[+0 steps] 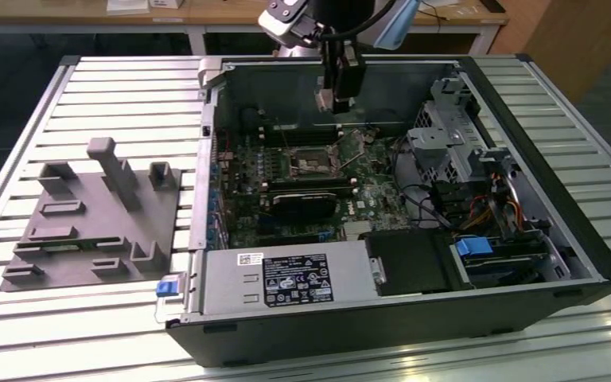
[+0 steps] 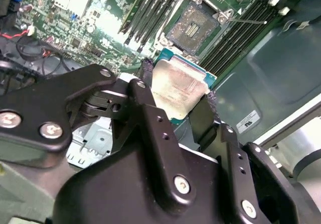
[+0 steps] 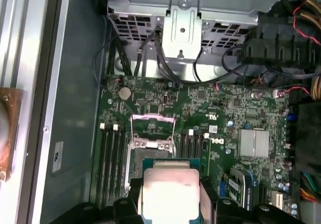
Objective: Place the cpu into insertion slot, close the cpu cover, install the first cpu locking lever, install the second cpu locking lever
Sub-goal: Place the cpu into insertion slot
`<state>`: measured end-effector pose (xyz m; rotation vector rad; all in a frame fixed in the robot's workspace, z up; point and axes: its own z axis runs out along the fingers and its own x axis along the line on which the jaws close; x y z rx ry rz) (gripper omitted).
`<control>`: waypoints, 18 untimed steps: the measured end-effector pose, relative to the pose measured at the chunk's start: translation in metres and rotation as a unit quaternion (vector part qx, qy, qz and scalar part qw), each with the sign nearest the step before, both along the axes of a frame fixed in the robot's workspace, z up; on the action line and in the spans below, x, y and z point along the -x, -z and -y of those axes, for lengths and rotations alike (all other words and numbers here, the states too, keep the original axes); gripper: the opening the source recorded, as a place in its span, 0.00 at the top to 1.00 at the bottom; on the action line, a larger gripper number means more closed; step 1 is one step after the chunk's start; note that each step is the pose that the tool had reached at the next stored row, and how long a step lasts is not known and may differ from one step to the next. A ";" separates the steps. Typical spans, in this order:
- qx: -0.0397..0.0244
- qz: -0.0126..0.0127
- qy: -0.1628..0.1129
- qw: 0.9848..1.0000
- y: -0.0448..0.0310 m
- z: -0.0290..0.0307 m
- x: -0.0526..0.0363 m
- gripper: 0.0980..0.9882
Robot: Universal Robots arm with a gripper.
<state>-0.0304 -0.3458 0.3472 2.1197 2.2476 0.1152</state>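
My gripper [image 1: 332, 99] hangs inside the open computer case, above the green motherboard. It is shut on the cpu [image 2: 176, 89], a flat square chip with a dull silver top, held by its edges between the two black fingers [image 2: 203, 117]. The insertion slot [image 2: 193, 27] lies open just beyond the chip, its dark pin field bare inside a silvery rim. In the first wrist view the cpu [image 3: 169, 191] partly covers the insertion slot [image 3: 150, 156], and the cpu cover [image 3: 153, 131] stands raised on its hinge at the slot's far side. A thin wire lever [image 2: 247, 21] sticks out beside the slot.
Long black memory slots [image 2: 150, 8] flank the socket on both sides. A metal drive cage [image 1: 444, 143] and cable bundles [image 1: 465, 215] fill the exterior view's right. A black block [image 1: 305, 203] and the power supply [image 1: 284, 278] sit nearer. A grey fixture plate [image 1: 93, 215] lies outside the case.
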 end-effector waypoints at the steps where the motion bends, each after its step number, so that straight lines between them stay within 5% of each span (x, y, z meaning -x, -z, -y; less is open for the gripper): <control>1: 0.000 0.000 0.000 1.000 0.0010 0.0000 0.0017 0.51; 11: 0.001 0.000 0.000 1.000 0.0164 0.0000 0.0047 0.51; 18: 0.001 0.000 0.000 1.000 0.0204 -0.0001 0.0047 0.51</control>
